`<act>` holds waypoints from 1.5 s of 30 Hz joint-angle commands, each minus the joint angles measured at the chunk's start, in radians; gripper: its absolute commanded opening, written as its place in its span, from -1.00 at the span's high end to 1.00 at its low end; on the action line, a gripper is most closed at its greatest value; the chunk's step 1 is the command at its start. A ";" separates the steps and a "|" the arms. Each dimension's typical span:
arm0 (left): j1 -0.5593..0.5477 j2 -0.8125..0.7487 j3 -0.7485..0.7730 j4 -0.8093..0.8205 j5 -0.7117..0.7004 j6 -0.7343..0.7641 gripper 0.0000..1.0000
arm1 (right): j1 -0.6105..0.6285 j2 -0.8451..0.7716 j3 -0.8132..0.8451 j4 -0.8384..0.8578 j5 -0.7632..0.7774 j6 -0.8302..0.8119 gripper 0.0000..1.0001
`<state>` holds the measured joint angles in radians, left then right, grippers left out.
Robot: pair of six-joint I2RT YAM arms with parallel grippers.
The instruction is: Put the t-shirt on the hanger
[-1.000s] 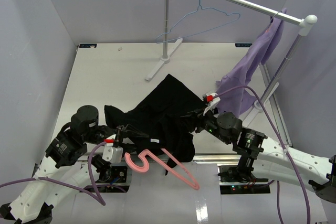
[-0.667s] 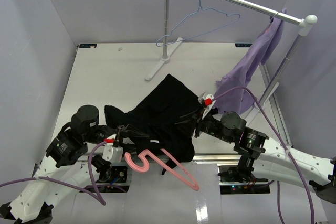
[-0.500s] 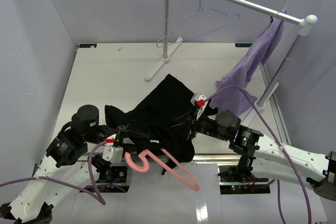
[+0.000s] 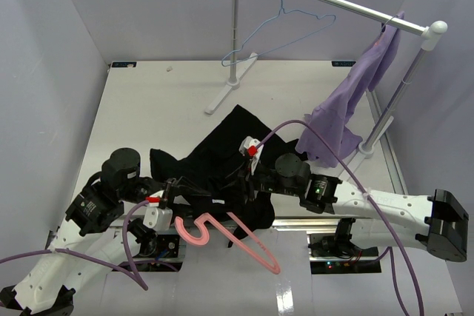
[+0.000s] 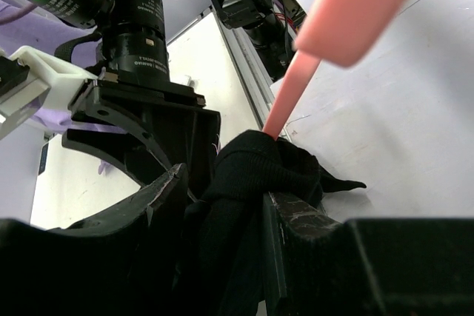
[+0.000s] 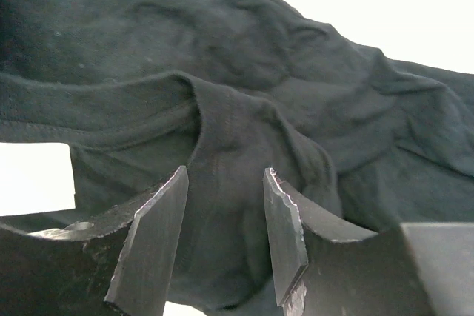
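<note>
Cloth of the t-shirt (image 4: 222, 157) is clenched in our left gripper (image 5: 222, 194) beside the hanger (image 5: 363, 5), anchoring it, we judge, while our right gripper (image 6: 224, 175) straddles a fold, jaws unclosed.

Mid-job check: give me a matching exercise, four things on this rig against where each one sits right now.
Things:
1. t-shirt
2. pink hanger
3. wire hanger
4. lavender garment

Places:
A. draped at the right end of the rail
B. crumpled on the table
C. hooked on the rail near its left post
D. held up at the left gripper

Pairs: 1-B, 2-D, 3-C, 4-A
</note>
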<state>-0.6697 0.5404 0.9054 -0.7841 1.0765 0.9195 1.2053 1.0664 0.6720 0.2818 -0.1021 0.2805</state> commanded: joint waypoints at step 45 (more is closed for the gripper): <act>-0.001 -0.050 0.015 0.299 -0.595 -0.300 1.00 | 0.055 -0.478 -0.195 -0.375 0.970 0.242 0.85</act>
<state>-0.6705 0.5232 0.9039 -0.5665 0.5781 0.6452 1.2655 0.6493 0.4968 -0.0152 0.7483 0.4886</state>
